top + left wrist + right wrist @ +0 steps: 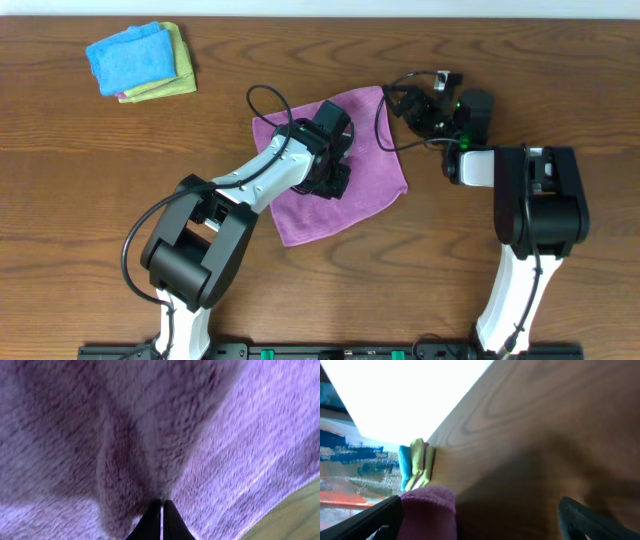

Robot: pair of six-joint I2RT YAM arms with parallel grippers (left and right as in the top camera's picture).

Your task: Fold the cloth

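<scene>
the wooden table [90, 200] fills the overhead view, and the purple cloth [372, 172] lies spread on it near the middle, turned like a diamond and mostly flat. the left arm [250, 180] reaches up from the near edge across the cloth's left half; the right arm [530, 200] stands to the cloth's right and bends back toward its upper right corner. a small stack of folded cloths [142, 60], blue on top of yellow-green with a sliver of pink, sits well apart at the far left of the table.

the left gripper [162, 504] is down on the middle of the cloth, its two dark fingers [150, 522] clenched together on a raised ridge of purple fabric that bunches up from their tips. the right gripper [480, 506] is released, its fingers [375, 520] spread wide just above the wood, with the cloth's corner [429, 510] just inside the finger on the left of the wrist view; whether it touches that finger cannot be told. the folded stack shows far off beyond it.
</scene>
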